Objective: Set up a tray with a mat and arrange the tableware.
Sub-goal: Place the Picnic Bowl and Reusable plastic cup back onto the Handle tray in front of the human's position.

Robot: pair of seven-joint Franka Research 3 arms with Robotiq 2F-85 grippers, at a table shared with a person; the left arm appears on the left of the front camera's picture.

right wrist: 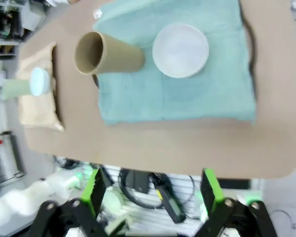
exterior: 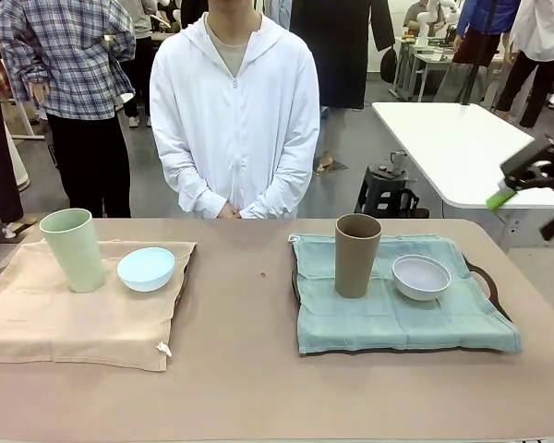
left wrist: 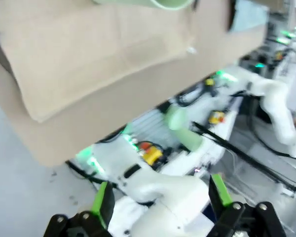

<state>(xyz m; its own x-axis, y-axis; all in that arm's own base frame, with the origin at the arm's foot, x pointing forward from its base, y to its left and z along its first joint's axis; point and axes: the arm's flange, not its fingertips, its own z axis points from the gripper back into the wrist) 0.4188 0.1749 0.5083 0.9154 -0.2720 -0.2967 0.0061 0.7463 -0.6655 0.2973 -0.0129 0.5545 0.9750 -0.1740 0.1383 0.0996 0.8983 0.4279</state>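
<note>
You see the desk [exterior: 258, 388] carrying a beige mat [exterior: 65, 318] and a teal mat [exterior: 388, 314]. The tan-brown cup [exterior: 356, 255] and pale green cup [exterior: 73, 249] stand upright, mouths up, beside the white bowl [exterior: 421, 277] and light blue bowl [exterior: 146, 269]. Left claw [left wrist: 160, 202] and right claw [right wrist: 153, 190] gape wide, empty.

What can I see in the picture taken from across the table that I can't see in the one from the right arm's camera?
Front view alone: the person standing behind the table, hands clasped. Right wrist view alone: the right gripper from behind, fingers apart, holding nothing, with cables below the table edge. Both share: the tan-brown cup and white bowl on the teal mat, plus the pale green cup and light blue bowl on the beige mat.
</note>
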